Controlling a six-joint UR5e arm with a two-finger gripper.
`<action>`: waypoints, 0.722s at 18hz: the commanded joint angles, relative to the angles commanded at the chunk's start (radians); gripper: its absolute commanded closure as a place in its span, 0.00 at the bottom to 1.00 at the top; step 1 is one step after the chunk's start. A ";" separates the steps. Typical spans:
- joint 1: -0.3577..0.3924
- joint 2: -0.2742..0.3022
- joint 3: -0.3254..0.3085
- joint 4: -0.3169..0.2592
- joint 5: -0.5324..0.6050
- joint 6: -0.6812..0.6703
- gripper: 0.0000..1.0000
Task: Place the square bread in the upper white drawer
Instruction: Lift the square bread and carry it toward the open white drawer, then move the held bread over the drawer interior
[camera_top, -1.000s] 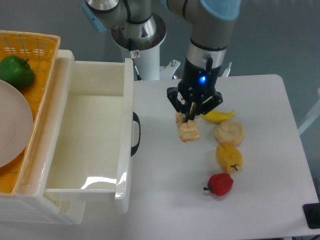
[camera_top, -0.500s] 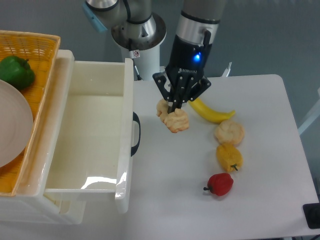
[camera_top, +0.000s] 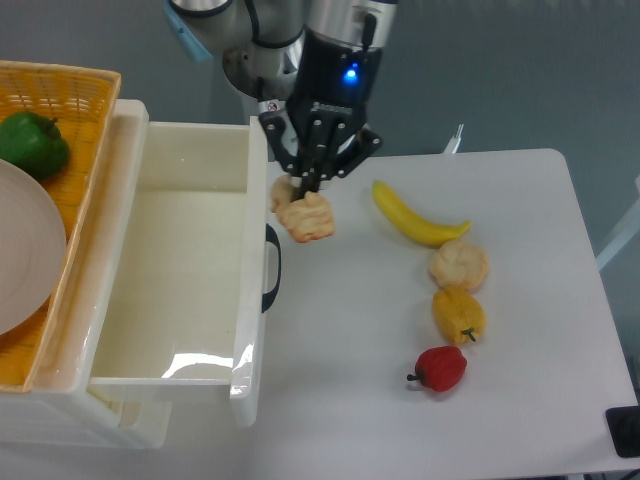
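- Leftward goes the claw (camera_top: 309, 190) since a moment ago, off the middle of the tabletop (camera_top: 520, 400) and up to the drawer's right wall, with the square bread (camera_top: 304, 213) carried along.
- Its fingers are closed in on the top of the bread; the pale lump hangs beneath them, clear of the tabletop.
- That bread sits right at the right rim of the upper white drawer (camera_top: 180, 290), just above the black handle (camera_top: 271, 268) and not yet over the open cavity.
- Left of the claw the drawer is pulled out, its glossy floor bare, with open room to come down.
- Writing: a small dark label on the claw's body under the lit blue light (camera_top: 350, 72) is too blurred to read; a small red-marked sticker on the white arm base (camera_top: 262, 75) behind is also unreadable.
- Right of the claw a banana (camera_top: 416, 217) lies uncovered; beyond it, lower right, come a round bun (camera_top: 458, 265), a yellow pepper (camera_top: 458, 314) and a red pepper (camera_top: 440, 368), in a loose line.
- Far left, past the drawer, an orange basket (camera_top: 75, 150) holds a green pepper (camera_top: 32, 144) and a white plate (camera_top: 25, 260).
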 joint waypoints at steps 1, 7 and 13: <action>-0.009 0.000 -0.003 0.000 -0.002 0.000 0.70; -0.054 -0.015 -0.005 0.005 0.000 0.000 0.63; -0.103 -0.040 -0.005 0.005 0.000 0.002 0.56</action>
